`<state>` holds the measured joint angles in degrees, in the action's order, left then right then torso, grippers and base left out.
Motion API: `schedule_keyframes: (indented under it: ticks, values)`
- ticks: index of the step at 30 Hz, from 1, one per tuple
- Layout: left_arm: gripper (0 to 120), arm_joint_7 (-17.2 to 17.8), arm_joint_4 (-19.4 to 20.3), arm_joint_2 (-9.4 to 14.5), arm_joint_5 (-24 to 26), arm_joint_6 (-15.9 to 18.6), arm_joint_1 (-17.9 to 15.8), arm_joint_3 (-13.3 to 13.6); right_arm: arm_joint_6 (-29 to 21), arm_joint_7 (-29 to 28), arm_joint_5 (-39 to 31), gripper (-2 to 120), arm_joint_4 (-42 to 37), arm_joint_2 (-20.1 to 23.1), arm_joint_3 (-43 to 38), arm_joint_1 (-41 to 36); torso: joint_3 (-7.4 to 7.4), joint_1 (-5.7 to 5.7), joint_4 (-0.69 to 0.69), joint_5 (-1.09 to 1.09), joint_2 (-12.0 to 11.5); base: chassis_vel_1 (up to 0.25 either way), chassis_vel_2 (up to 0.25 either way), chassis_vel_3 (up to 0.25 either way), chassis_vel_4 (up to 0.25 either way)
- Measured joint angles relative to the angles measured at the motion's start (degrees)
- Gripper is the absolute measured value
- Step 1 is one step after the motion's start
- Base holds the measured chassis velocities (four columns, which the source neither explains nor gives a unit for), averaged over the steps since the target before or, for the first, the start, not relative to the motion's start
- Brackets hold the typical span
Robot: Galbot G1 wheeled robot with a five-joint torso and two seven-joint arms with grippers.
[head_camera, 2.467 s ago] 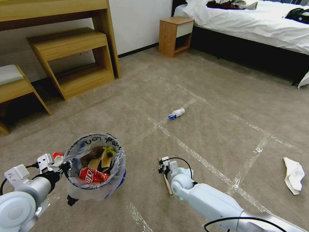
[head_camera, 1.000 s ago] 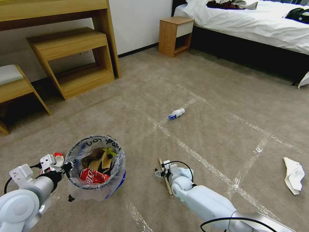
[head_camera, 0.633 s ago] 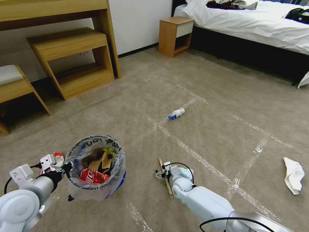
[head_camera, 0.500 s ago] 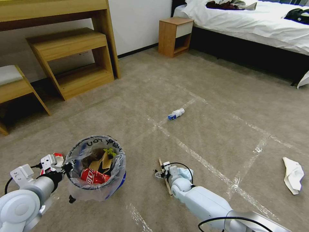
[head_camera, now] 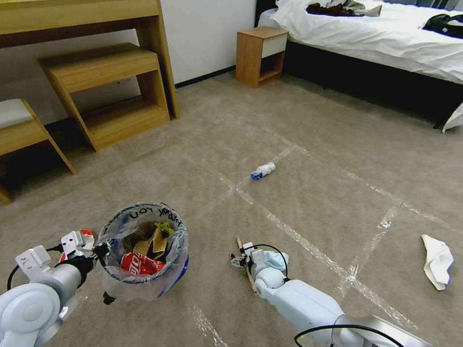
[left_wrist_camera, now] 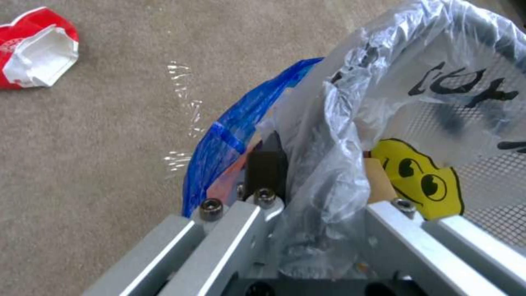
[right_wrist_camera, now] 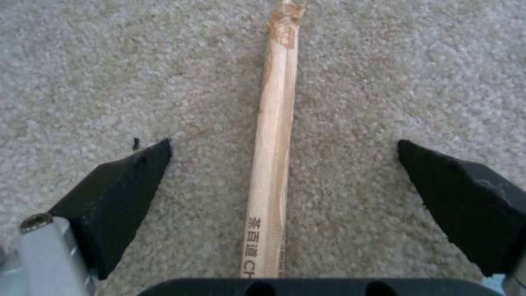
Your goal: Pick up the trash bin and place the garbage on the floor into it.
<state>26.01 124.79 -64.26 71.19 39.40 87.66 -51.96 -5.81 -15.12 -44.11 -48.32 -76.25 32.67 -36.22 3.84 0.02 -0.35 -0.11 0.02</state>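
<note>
Right gripper [right_wrist_camera: 279, 164] gapes astride the stick [right_wrist_camera: 272, 135], left gripper [head_camera: 99, 250] grips the half-filled bin [head_camera: 144, 250]; bottle [head_camera: 263, 171] and tissue [head_camera: 437, 260] remain.

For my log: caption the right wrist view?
Open right pincer straddles pale wooden stick lying on beige carpet.

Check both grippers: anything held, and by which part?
Left gripper is shut on the trash bin, at its bag-lined rim. Right gripper holds nothing: fingers open astride the wooden stick on the floor.
</note>
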Motion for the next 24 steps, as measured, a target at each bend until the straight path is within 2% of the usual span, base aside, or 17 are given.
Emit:
schedule_keyframes:
  ticks: [6,12,16,18,19,24]
  values:
    - [0,0.0,0.0,0.3,0.1,0.0,-0.2,0.0,0.0,-0.1,-0.9,94,-0.9,0.4,0.2,0.1,0.01,0.00,-0.01,0.01,0.0,0.000,0.000,0.000,0.000]
    - [0,0.1,0.1,0.6,0.2,0.0,-0.2,0.0,0.5,0.4,-1.7,93,-1.0,0.4,0.0,0.2,0.01,0.00,-0.03,-0.01,0.0,0.000,0.000,0.000,0.000]
    - [0,0.2,0.1,0.7,0.2,0.0,-0.1,0.0,1.0,0.7,-2.0,82,-0.9,0.2,-0.4,-0.1,0.01,0.00,-0.03,-0.02,0.0,0.000,0.000,0.000,0.000]
    - [0,0.3,0.3,0.8,0.3,0.0,0.0,0.0,1.0,0.7,-2.3,76,-0.8,-0.1,-0.7,-0.1,0.01,0.00,0.01,0.00,0.0,0.000,0.000,0.000,0.000]
    - [0,0.3,0.3,0.8,0.3,0.0,0.0,0.0,1.0,0.7,-2.3,76,-0.8,-0.1,-0.7,-0.1,0.01,0.00,0.01,0.00,0.0,0.000,0.000,0.000,0.000]
    - [0,0.4,0.6,0.9,0.3,0.0,0.2,0.0,1.0,0.6,-3.5,64,-1.3,0.1,-0.9,0.3,0.02,0.01,-0.04,-0.02,0.0,0.000,0.000,0.000,0.000]
